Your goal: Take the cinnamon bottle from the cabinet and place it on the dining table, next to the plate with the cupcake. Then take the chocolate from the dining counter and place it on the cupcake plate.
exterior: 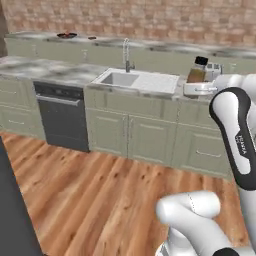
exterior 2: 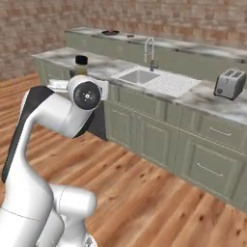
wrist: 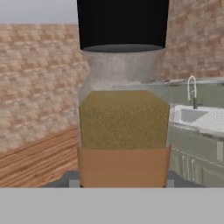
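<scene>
I see bare wood floor [exterior: 100,190] spreading wide before the sink [exterior: 120,79], whose marble worktop [exterior: 55,70] runs under a brick wall [exterior 2: 48,29]. My jaws are clamped on the cinnamon bottle [wrist: 124,109], carried upright in the air near the sink: black cap, clear glass, brown powder, orange-tan label.

a home kitchen: sage-green base cabinets [exterior: 127,135] run under a veined marble counter [exterior 2: 212,103] with a sink [exterior: 119,79] and tall faucet [exterior: 126,55], a dark dishwasher [exterior: 62,117], a toaster [exterior 2: 229,83], brick walls [exterior: 150,20] and wood flooring [exterior: 95,195].
</scene>
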